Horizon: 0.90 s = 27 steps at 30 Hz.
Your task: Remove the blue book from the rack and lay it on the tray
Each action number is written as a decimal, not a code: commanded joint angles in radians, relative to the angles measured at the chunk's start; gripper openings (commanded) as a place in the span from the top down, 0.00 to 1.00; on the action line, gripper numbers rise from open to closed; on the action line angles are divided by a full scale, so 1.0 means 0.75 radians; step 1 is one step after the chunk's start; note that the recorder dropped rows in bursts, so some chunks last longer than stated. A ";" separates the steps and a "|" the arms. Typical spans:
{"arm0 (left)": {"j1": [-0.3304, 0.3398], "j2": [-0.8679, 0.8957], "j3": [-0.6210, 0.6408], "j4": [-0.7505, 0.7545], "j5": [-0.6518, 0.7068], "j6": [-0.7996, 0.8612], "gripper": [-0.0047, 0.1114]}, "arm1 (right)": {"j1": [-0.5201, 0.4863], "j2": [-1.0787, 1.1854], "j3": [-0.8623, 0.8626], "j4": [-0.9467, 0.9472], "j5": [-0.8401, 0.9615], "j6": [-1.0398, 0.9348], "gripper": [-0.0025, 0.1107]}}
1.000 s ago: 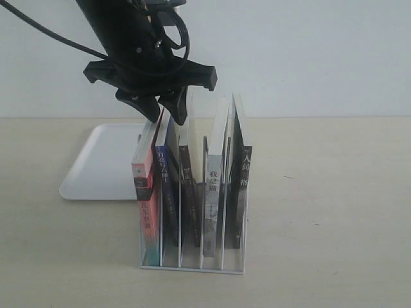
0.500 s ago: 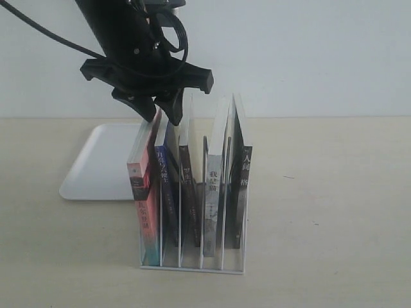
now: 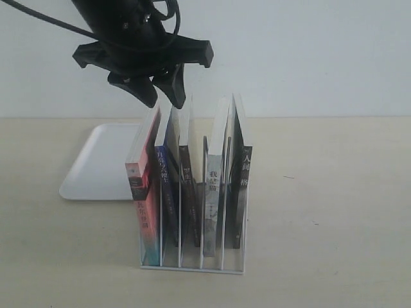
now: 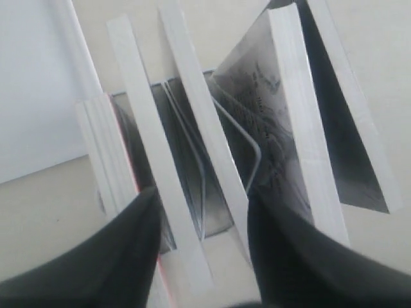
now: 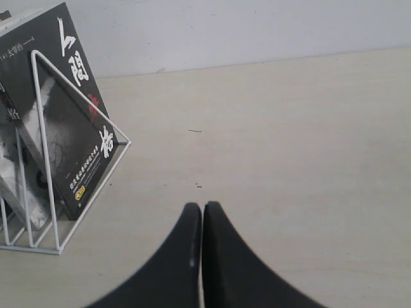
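The white wire rack (image 3: 192,266) holds several upright books. The blue book (image 3: 166,183) stands in the second slot from the left, and its white page edge (image 4: 149,147) runs between my left fingers. My left gripper (image 3: 164,99) hangs just above the tops of the books, open, its jaws astride the blue book's top edge (image 4: 199,221) without touching it. The white tray (image 3: 103,163) lies behind and left of the rack. My right gripper (image 5: 202,208) is shut on nothing, low over the table right of the rack (image 5: 58,192).
A pink-red-spined book (image 3: 144,205) leans left in the first slot, beside the blue one. Dark and grey books (image 3: 212,192) fill the other slots, and a black-covered one (image 5: 70,128) sits outermost. The beige table (image 3: 321,212) stretches to the right.
My left gripper has risen off the book tops and drifted slightly left. The pink-red book's top has tipped further left. The blue book stays in its slot.
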 commanded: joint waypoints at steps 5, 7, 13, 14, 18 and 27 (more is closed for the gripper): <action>-0.001 0.043 -0.006 -0.084 0.004 0.003 0.59 | -0.008 -0.005 -0.002 -0.014 -0.002 -0.004 0.98; -0.001 0.059 -0.006 -0.084 0.004 0.009 0.59 | -0.008 -0.005 -0.002 -0.014 -0.002 -0.004 0.98; -0.001 0.087 -0.006 -0.079 0.004 0.013 0.59 | -0.008 -0.005 -0.002 -0.014 -0.002 -0.004 0.98; -0.001 0.087 -0.006 -0.073 0.004 0.013 0.59 | -0.008 -0.005 -0.002 -0.014 -0.002 -0.004 0.98; -0.001 0.087 -0.003 -0.070 0.004 0.024 0.59 | -0.008 -0.005 -0.002 -0.014 -0.002 -0.004 0.98; -0.001 0.087 0.041 -0.054 0.004 0.071 0.59 | -0.008 -0.005 -0.002 -0.014 -0.002 -0.004 0.98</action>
